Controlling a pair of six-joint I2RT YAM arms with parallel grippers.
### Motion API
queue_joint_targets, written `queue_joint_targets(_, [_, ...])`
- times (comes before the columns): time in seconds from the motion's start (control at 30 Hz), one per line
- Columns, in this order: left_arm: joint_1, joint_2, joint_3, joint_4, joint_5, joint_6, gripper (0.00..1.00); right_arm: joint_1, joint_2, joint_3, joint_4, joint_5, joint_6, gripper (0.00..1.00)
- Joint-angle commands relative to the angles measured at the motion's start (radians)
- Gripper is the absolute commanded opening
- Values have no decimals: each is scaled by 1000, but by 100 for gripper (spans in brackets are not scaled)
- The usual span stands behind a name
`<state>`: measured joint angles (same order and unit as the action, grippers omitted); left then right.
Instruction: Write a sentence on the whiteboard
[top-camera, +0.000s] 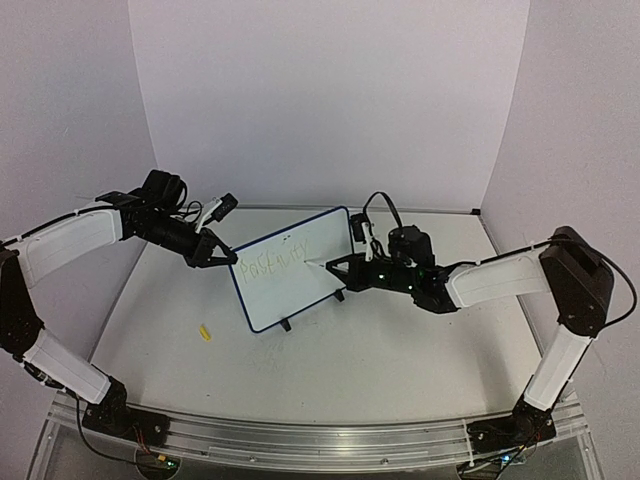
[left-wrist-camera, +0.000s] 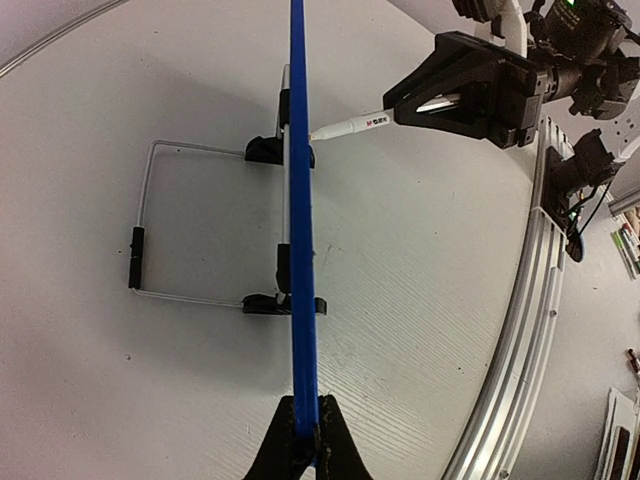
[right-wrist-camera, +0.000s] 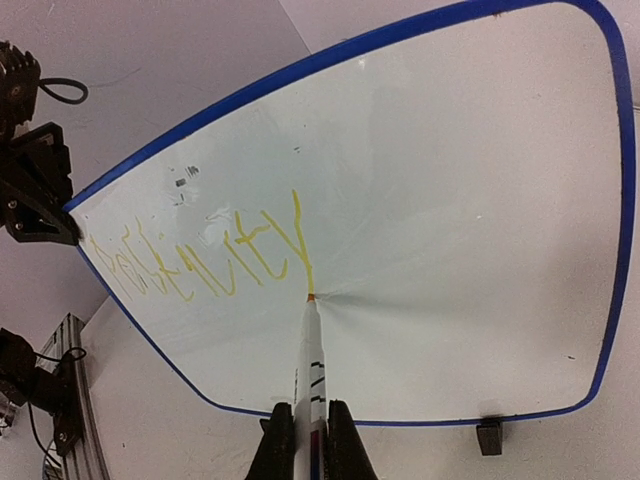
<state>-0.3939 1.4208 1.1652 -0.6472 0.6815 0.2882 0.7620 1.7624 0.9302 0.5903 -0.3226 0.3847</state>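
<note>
At the left edge of the whiteboard (top-camera: 300, 290), which is stood on its feet between both arms, it is pinched by the left gripper (left-wrist-camera: 306, 440) for bracing, while a marker (right-wrist-camera: 313, 350), clamped by the right gripper (right-wrist-camera: 310, 445), is pressed onto the last letter of the sentence (right-wrist-camera: 200, 262).

A bare white worktop (top-camera: 400, 340), its surface showing a fine wood-like grain in the left wrist view, sits boxed in by a plain pale back wall (top-camera: 320, 100) and two side panels, left (top-camera: 60, 100) and right (top-camera: 585, 100). A small yellow cap (top-camera: 204, 332) lies flat on the left half of the worktop, toward the near side. A ribbed aluminium rail (top-camera: 320, 438) runs along the near edge. Past the rail (left-wrist-camera: 520, 340), at the frame's right edge, lies a cluster of thin coloured sticks (left-wrist-camera: 628, 245), possibly pens, too small to tell.
</note>
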Motion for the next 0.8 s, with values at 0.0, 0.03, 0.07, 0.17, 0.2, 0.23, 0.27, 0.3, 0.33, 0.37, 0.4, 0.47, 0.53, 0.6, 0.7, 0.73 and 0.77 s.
queue_joint_targets(0.0, [-10, 13, 38, -32, 16, 20, 0, -4, 32, -6, 33, 2, 22, 0])
queue_joint_targets(0.03, [-10, 13, 37, -32, 16, 20, 0, -4, 34, -7, 34, 2, 24, 0])
queue_joint_targets(0.07, [-10, 13, 38, -32, 16, 20, 0, -4, 34, -8, 35, 2, 24, 0])
queue_joint_targets(0.17, [-10, 13, 38, -32, 16, 20, 0, -3, 36, -9, 37, -2, 28, 0])
queue_joint_targets(0.2, [-10, 14, 38, -32, 17, 20, 0, -3, 37, -9, 38, -3, 28, 0])
queue_joint_targets(0.23, [-10, 13, 38, -32, 16, 20, 0, -3, 37, -8, 39, -4, 29, 0])
queue_joint_targets(0.27, [-10, 13, 38, -32, 15, 20, 0, -3, 36, -8, 40, -5, 29, 0])
queue_joint_targets(0.3, [-10, 12, 37, -32, 15, 20, 0, -4, 34, -8, 40, -6, 29, 0])
queue_joint_targets(0.33, [-10, 12, 37, -32, 15, 20, 0, -3, 32, -8, 40, -6, 28, 0])
queue_joint_targets(0.37, [-10, 12, 36, -33, 14, 20, 0, -3, 29, -8, 41, -6, 28, 0])
queue_joint_targets(0.4, [-10, 11, 36, -32, 14, 20, 0, -3, 26, -8, 42, -6, 28, 0])
queue_joint_targets(0.47, [-10, 12, 36, -32, 13, 19, 0, -3, 17, -10, 42, -7, 26, 0])
queue_joint_targets(0.53, [-10, 13, 36, -32, 13, 19, 0, -3, 10, -12, 42, -7, 26, 0])
queue_joint_targets(0.6, [-10, 15, 36, -32, 14, 20, 0, -3, -1, -14, 42, -7, 25, 0])
queue_joint_targets(0.7, [-10, 14, 36, -32, 13, 18, 0, -3, -24, -20, 42, -7, 23, 0])
queue_joint_targets(0.73, [-10, 14, 36, -32, 13, 18, 0, -3, -34, -23, 41, -6, 23, 0])
queue_joint_targets(0.77, [-10, 14, 36, -32, 13, 19, 0, -3, -43, -26, 40, -6, 23, 0])
